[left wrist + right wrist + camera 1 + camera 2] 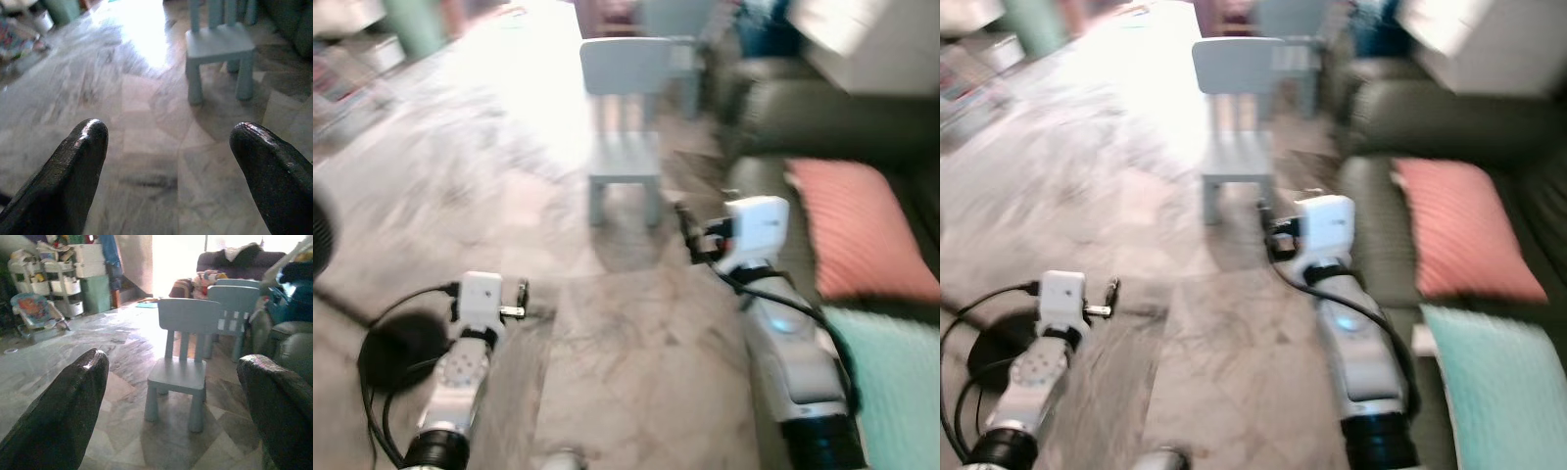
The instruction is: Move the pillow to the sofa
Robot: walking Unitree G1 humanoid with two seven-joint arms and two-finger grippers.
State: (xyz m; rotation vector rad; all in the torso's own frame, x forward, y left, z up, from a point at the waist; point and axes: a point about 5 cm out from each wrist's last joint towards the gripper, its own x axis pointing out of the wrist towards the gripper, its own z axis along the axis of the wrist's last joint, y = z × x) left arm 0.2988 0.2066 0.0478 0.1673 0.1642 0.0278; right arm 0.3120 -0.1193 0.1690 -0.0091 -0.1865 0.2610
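The head cameras, blurred by motion, looked down over a grey marbled floor (626, 362). On the right stood a dark sofa (822, 122), and on its seat lay a salmon-pink pillow (857, 230) with a textured cover, flat and free of either arm. Nearer along the same seat lay a mint-green cushion (891, 382), just beside the pink one. Which pillow the task meant could not be told.

The pink pillow looked soft, light and easily squashed, not fragile. It would likely sag if pinched at one corner, so a hold across an edge or on two opposite sides seemed safer.

The right gripper (171, 396) reached forward at mid-height, just left of the sofa's front edge, its two black fingers (58, 416) spread wide with nothing between them, aimed at a small pale-blue chair (183, 357) farther off. The left gripper (171, 166) was held lower and nearer on the left, fingers equally spread and empty, pointing over bare floor.
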